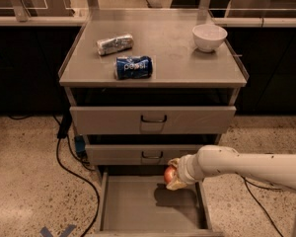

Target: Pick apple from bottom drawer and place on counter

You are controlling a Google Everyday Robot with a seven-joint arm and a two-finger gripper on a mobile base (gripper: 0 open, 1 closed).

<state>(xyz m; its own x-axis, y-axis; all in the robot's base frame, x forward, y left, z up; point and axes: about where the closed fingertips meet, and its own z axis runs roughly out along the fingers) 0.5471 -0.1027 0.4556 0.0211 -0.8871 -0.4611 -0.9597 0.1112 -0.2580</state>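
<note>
The gripper (173,177), hovering over the bottom drawer (133,206), is covering most of the apple (168,174) with its fingers, leaving only the left side showing. The drawer's front is running off the lower edge, and the arm (246,164) is running off the right edge.

- The pale two-finger gripper (173,176) clasps the small round red-orange apple (167,174) above the floor of the open grey metal bottom drawer (133,206), towards its back right.
- High above the drawer, the flat grey-beige counter (177,58) carries a blue can (133,67) and a white bowl (209,36).
</note>
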